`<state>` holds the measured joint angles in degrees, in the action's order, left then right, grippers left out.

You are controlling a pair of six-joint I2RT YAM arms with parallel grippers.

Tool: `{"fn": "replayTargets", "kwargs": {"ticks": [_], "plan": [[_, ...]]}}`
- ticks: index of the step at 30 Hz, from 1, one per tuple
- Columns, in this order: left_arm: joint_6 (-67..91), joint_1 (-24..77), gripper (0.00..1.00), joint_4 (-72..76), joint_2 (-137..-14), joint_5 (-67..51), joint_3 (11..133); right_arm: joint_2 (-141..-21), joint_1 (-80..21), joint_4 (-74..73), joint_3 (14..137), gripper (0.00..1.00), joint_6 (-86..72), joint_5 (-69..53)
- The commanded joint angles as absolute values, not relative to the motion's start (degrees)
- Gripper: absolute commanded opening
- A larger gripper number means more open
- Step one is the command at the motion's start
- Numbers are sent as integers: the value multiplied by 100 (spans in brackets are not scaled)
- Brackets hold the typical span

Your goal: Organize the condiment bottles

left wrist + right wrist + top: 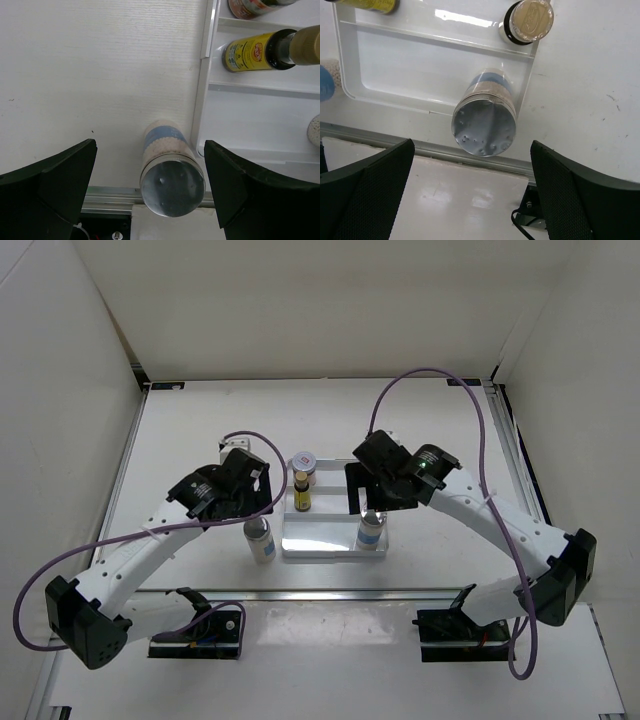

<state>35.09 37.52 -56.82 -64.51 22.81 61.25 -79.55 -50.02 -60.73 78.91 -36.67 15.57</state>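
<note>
Low in frame, under the gaping left claw (150, 145), the silver-topped bottle (170, 172) looks light, slick; pinch mid-body

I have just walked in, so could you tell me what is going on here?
The left end effector hovers open over a white-blue bottle just outside the white tray; the right end effector hovers open over a second white-blue bottle inside it. A yellow bottle and a squat jar stand in the tray.
</note>
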Motion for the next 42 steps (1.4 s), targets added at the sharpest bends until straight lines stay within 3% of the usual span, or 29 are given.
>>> {"fn": "replayTargets", "kwargs": {"ticks": [1,18,22,25,26,29,37,42], "plan": [[3577,3779,100,-5625,-6328,2057,6012,-7927,-5036,-5959,8068,100,-3498,1758],[3376,3885,100,-5625,-6705,1047,5950,-7875,-5036,-5959,7822,100,-3665,1600],[3243,3885,90,-5739,-6908,836,6117,-7875,-5036,-5959,7770,100,-3665,1652],[3190,3885,71,-5897,-7031,782,6222,-7822,-5036,-5959,7770,100,-3665,1713],[3190,3885,58,-5976,-7031,782,6223,-7822,-5036,-5959,7770,100,-3717,1714],[3243,3885,42,-6310,-7031,913,6520,-7761,-5036,-6012,7717,100,-3718,1714],[3304,4069,27,-6601,-6979,1099,7777,-7709,-5036,-6012,7717,100,-3771,1767],[3418,4430,26,-6601,-7216,1292,8296,-7708,-5036,-6073,7717,100,-3771,1819]]}}
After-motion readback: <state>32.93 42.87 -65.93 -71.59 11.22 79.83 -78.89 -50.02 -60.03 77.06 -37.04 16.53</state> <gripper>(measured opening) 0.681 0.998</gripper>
